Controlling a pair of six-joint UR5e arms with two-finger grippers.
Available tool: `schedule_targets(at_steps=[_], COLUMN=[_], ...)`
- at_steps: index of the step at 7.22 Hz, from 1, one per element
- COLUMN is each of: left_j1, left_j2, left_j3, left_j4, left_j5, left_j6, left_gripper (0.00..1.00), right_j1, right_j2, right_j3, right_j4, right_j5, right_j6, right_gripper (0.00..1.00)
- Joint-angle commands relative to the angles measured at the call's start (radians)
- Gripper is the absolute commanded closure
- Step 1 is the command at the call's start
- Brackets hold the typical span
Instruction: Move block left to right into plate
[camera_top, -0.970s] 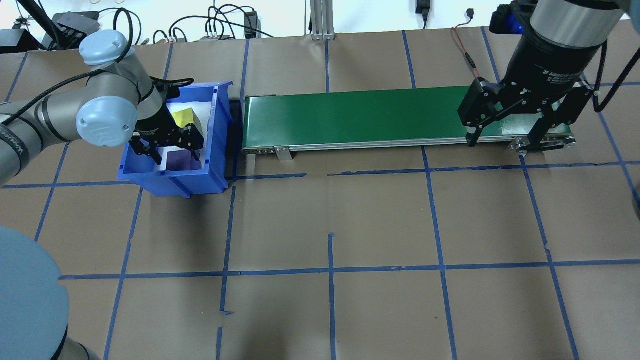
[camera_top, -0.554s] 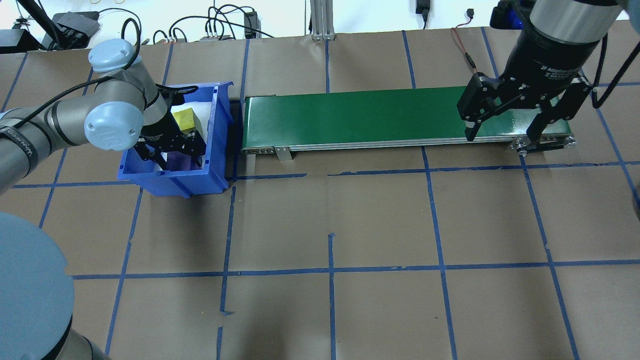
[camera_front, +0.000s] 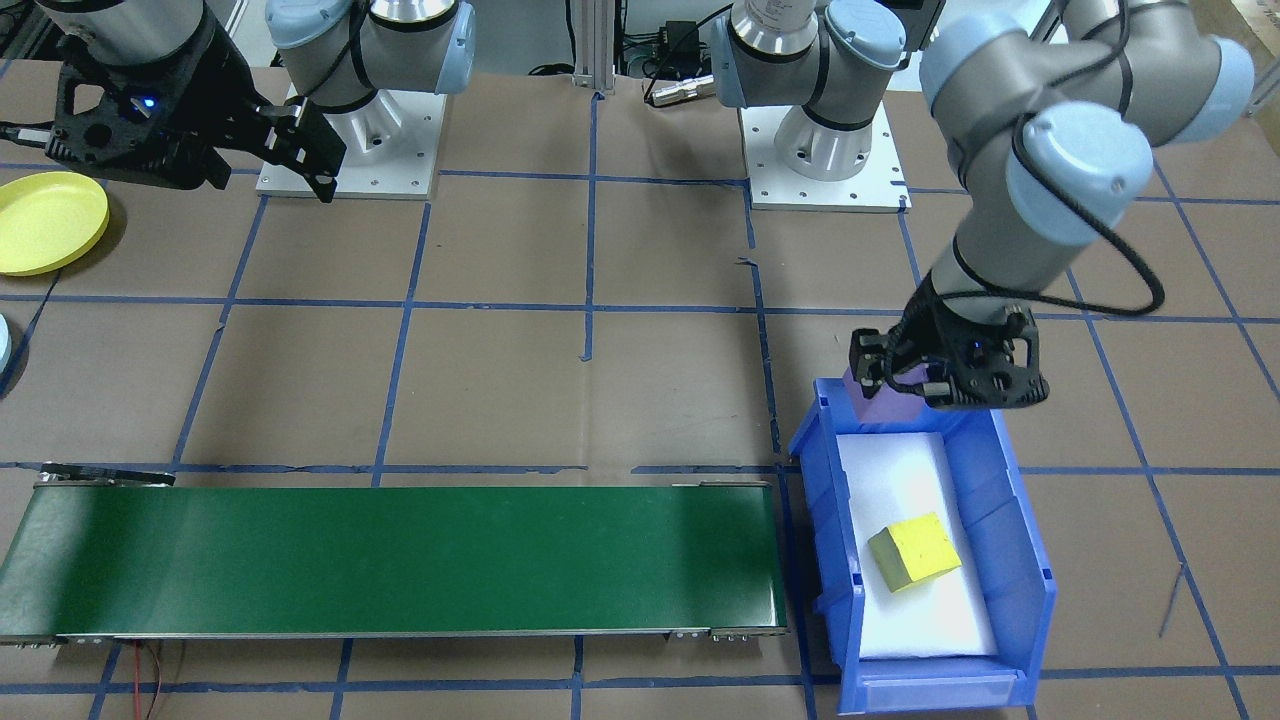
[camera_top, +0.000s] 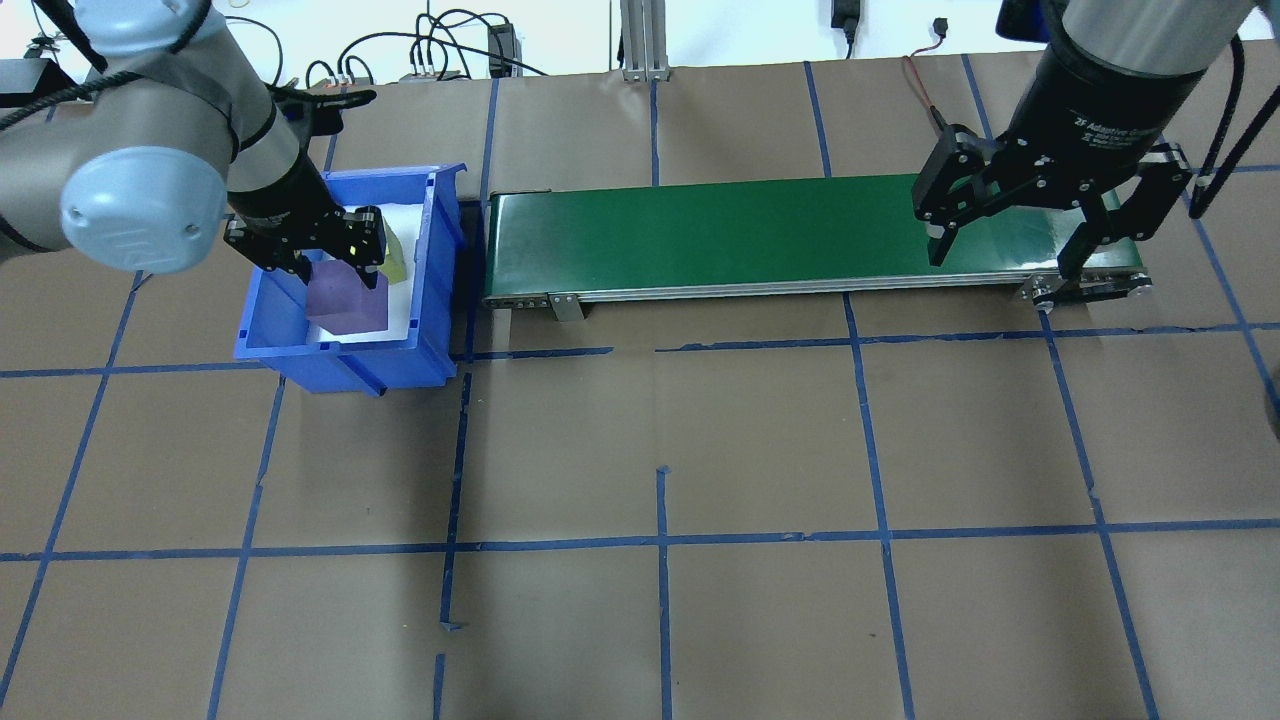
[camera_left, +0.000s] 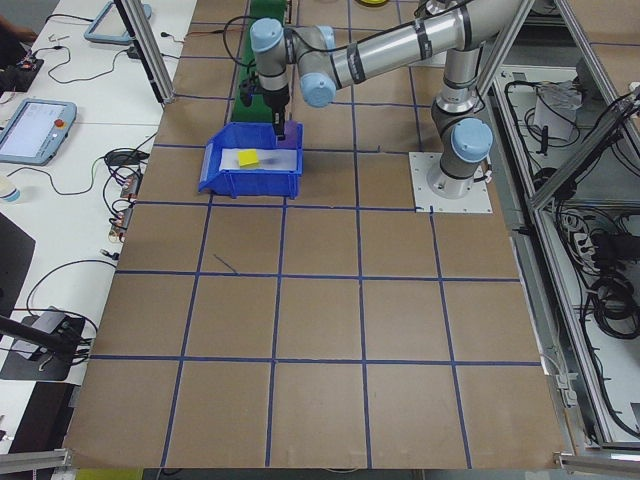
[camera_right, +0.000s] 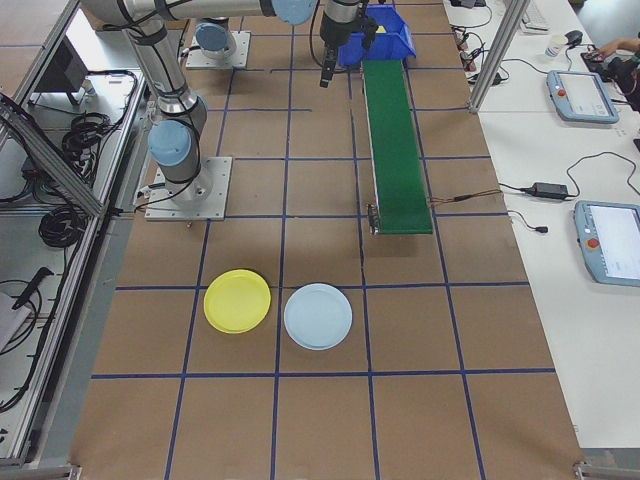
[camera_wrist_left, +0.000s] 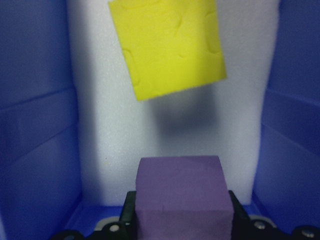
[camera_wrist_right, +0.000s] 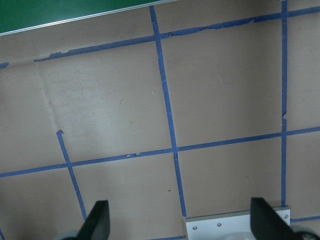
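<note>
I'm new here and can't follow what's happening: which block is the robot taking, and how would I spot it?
Find the blue bin at the left end of the green belt. The left tool is closed on a purple block there; the other block, lying on the bin's white lining, is yellow.

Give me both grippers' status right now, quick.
Left gripper: closed on the purple block, lifted above the blue bin.
Right gripper: open, empty, hovering by the green conveyor.
</note>
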Motion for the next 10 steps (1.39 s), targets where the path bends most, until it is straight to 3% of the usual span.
schedule_targets(at_steps=[1,2,3,6,7,8,9,10], left_j1=[-0.148,-0.184,-0.186,-0.190,-0.190,-0.190,-0.190,-0.190], left_j2=[0.094,0.081,0.049,-0.224,-0.302,-0.365,-0.405,-0.418], left_j3=[0.069,0.077,0.076,0.123,0.191,0.259,0.287,0.281], left_j4=[-0.133,-0.116,-0.019,0.245,0.248,0.248,0.248,0.249], left_j5=[0.000,-0.011,-0.017,-0.074,-0.074,-0.075,-0.075,-0.075], left_j6=[-0.185,-0.251,-0.259,-0.261,-0.250,-0.248,-0.253,-0.251], left_gripper=[0.69,0.69,0.69,0.69,0.69,0.69,0.68,0.67], right_j1=[0.005,0.005,0.005,-0.012,0.002,-0.001,-0.001,0.000], right_j2=[0.041,0.049,0.054,0.060,0.060,0.061,0.060,0.060], right_j3=[-0.006,-0.009,0.004,0.001,0.009,0.027,0.038,0.038], right_j4=[-0.099,-0.122,-0.154,-0.179,-0.213,-0.208,-0.210,-0.228], right_j5=[-0.072,-0.047,-0.026,-0.019,0.034,0.021,-0.055,-0.067], right_j6=[0.000,0.000,0.001,0.004,-0.006,-0.010,-0.008,-0.007], right_gripper=[0.00,0.00,0.00,0.00,0.00,0.00,0.00,0.00])
